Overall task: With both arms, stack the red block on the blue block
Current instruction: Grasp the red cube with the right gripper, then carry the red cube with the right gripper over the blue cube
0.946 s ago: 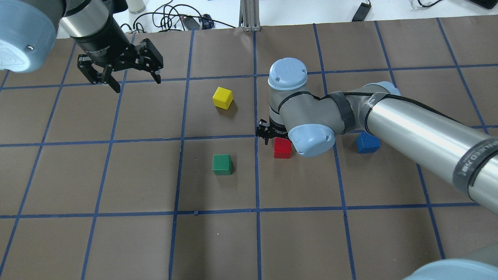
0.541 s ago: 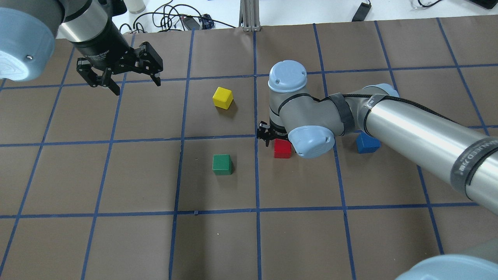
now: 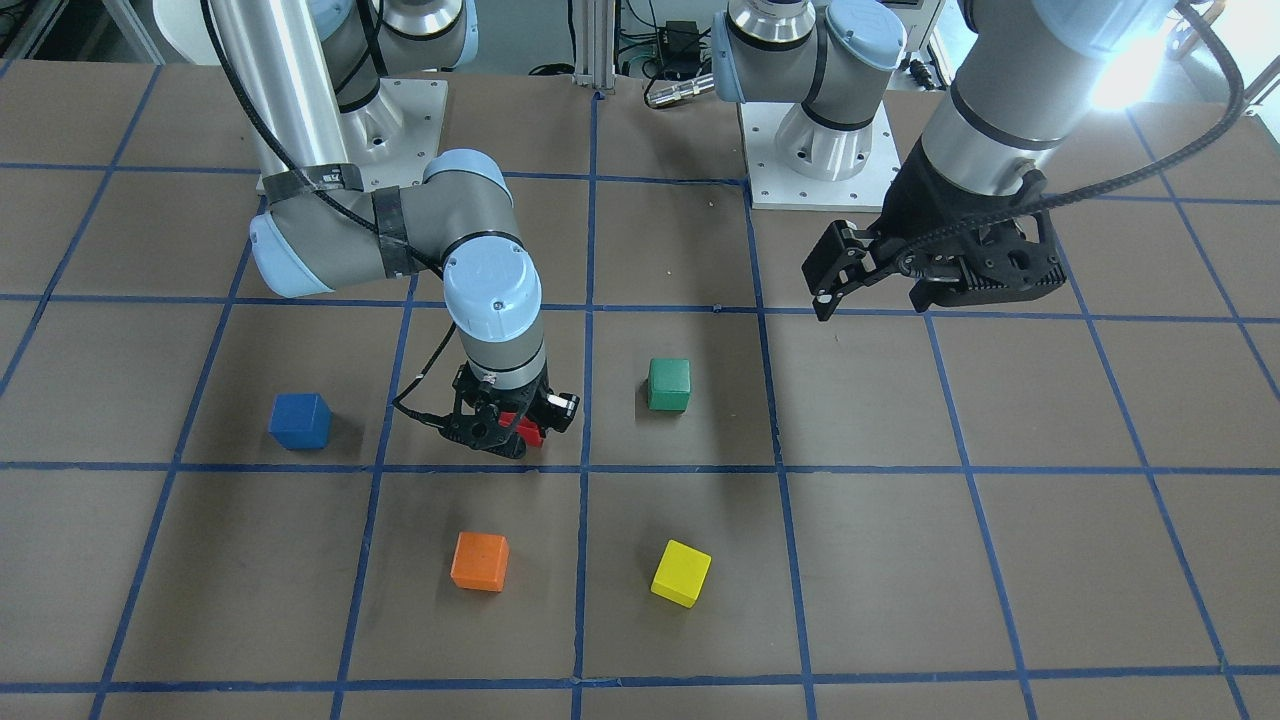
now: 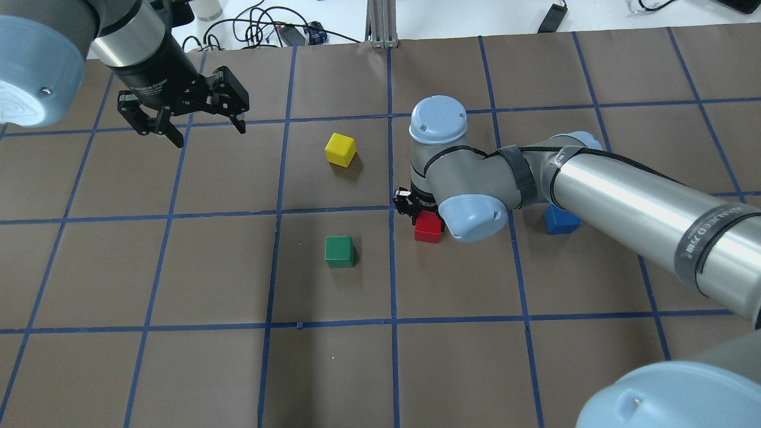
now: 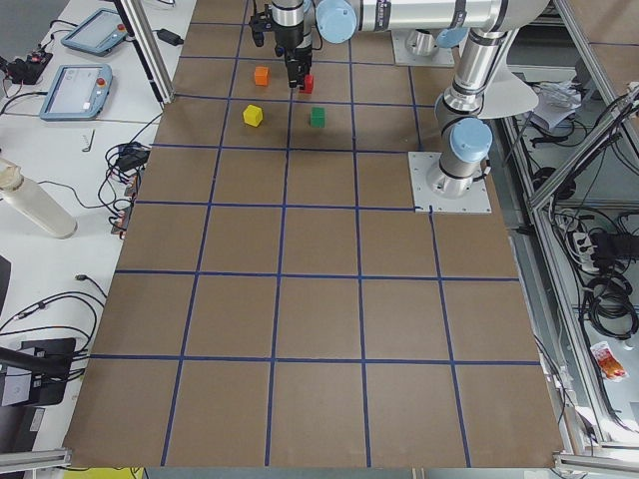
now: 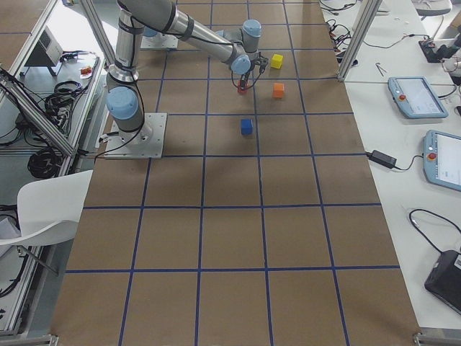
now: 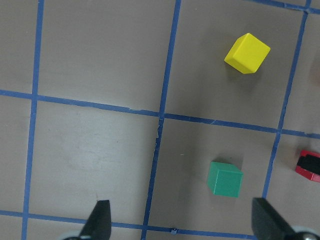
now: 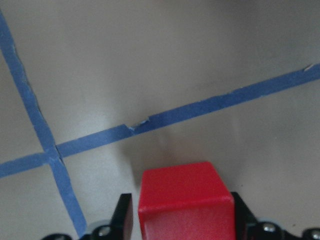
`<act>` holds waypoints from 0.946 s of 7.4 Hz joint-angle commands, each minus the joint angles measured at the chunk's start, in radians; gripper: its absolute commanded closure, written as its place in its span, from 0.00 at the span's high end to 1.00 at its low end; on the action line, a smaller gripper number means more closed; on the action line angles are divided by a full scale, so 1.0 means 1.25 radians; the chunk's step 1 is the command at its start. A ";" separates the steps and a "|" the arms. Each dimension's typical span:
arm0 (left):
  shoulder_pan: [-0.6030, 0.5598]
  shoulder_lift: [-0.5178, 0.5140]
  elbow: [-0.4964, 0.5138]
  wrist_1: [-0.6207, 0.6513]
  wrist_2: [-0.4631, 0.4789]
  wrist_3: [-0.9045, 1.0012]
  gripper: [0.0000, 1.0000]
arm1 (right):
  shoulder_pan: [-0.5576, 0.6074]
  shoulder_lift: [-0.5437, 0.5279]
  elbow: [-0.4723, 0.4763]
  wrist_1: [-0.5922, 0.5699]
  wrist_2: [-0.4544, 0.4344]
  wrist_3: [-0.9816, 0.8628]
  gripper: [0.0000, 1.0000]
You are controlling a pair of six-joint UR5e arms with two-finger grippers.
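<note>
The red block (image 4: 428, 229) sits between the fingers of my right gripper (image 3: 505, 430), which is closing on it just above the brown table. In the right wrist view the block (image 8: 185, 200) fills the gap between both black fingers. The right wrist hides most of that gripper from overhead. The blue block (image 4: 562, 221) stands on the table apart from it, partly behind the right forearm, and shows whole in the front view (image 3: 299, 420). My left gripper (image 4: 209, 134) is open and empty, high over the far left of the table.
A green cube (image 4: 339, 251) lies left of the red block, and a yellow cube (image 4: 340, 149) lies beyond it. An orange cube (image 3: 480, 561) sits past the right gripper, hidden from overhead by the arm. Cables lie past the table's far edge.
The right wrist has shifted a little and the red block has moved slightly left with it. The left gripper has barely moved, still open.
</note>
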 commanded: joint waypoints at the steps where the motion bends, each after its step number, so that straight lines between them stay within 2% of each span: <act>1: 0.000 0.001 0.001 0.000 0.001 0.001 1.00 | -0.014 -0.046 -0.002 0.027 -0.047 -0.093 0.04; 2: 0.000 0.001 0.001 0.000 0.001 0.000 1.00 | -0.054 -0.102 0.002 0.103 -0.055 -0.184 0.04; 4: 0.000 0.000 0.001 -0.001 0.001 0.000 1.00 | -0.203 -0.188 0.010 0.218 -0.046 -0.364 0.04; 6: 0.000 0.000 0.001 0.000 -0.001 0.000 1.00 | -0.339 -0.208 0.036 0.242 -0.044 -0.557 0.02; 7: -0.001 -0.001 0.002 -0.001 -0.001 0.000 1.00 | -0.390 -0.208 0.064 0.233 -0.038 -0.594 0.02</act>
